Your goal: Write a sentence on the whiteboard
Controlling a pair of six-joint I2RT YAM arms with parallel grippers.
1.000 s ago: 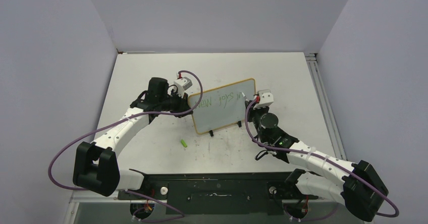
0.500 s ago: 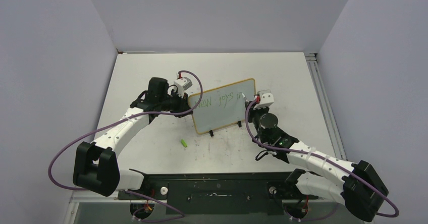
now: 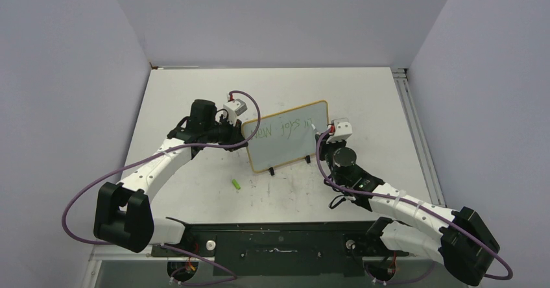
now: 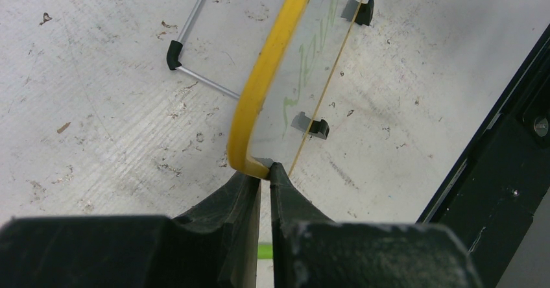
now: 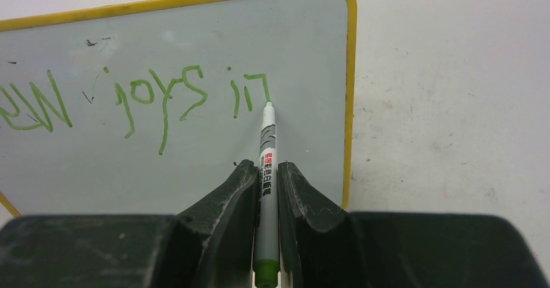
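Yellow-framed whiteboard (image 3: 285,150) is pinched at 9 o'clock by left gripper (image 4: 264,171); white marker (image 5: 267,146) is clamped by right gripper (image 5: 263,170), tip on green handwritten sentence (image 5: 155,96)

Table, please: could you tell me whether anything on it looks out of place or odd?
Only a small green piece, likely a pen cap, lying loose in front of the whiteboard. The table itself is scuffed.

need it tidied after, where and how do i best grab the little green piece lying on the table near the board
Grip the green piece across its short width at mid-length, coming straight down from above. It lies flat on the table, elongated, apart from the whiteboard, with bare surface along both long sides to straddle it.
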